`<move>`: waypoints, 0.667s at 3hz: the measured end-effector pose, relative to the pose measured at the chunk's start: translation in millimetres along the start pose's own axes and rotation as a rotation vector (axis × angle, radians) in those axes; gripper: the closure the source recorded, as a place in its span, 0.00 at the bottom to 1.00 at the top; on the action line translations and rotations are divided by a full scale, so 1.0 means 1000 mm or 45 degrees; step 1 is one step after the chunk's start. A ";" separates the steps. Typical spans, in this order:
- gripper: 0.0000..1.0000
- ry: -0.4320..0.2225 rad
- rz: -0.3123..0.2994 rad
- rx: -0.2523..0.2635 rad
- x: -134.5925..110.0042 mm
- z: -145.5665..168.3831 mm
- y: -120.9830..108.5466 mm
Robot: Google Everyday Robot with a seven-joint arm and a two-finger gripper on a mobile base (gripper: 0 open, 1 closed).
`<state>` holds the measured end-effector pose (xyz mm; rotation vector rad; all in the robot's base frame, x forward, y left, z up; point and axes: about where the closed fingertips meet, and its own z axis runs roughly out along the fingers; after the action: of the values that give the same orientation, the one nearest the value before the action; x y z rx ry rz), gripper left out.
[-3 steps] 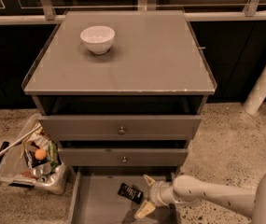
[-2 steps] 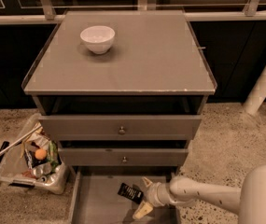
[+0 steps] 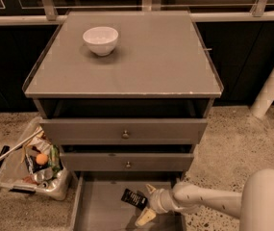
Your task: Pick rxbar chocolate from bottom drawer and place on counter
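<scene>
**Gripper spread at the bar, low in the open bottom drawer**

The gripper (image 3: 144, 205) sits down inside the bottom drawer (image 3: 100, 214), reaching in from the right on its pale arm (image 3: 208, 202). Its two fingers stand apart, one angled upward and one downward, with nothing pinched between them. The rxbar chocolate (image 3: 133, 198) lies flat on the drawer floor just left of the gripper, at the mouth of the spread fingers and nearest the lower one. Whether that finger touches the wrapper cannot be told. The wide stance seems meant to let the fingers pass either side of the thin bar before they close on it.

The drawer is pulled out toward the camera, which is what makes the bar reachable from above. The two knobbed drawers (image 3: 125, 134) stand directly above and behind the gripper. Any lift would therefore probably have to come forward and clear their fronts before rising.

The counter (image 3: 155, 61) lies far above the gripper. A white bowl (image 3: 100, 40) stands on it, up and to the gripper's left, so the nearer and right-hand part looks the likelier spot for the bar. A plastic bin (image 3: 31, 170) of clutter stands on the floor to the gripper's left, outside the drawer and apart from the work.

By this view the task is at the grasp, with the bar not yet lifted.
</scene>
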<state>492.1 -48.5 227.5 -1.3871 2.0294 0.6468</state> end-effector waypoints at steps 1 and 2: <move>0.00 -0.038 -0.013 0.009 0.008 0.015 -0.007; 0.00 -0.089 -0.036 0.060 0.020 0.031 -0.024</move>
<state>514.7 -48.9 190.2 -1.3453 1.9548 0.6227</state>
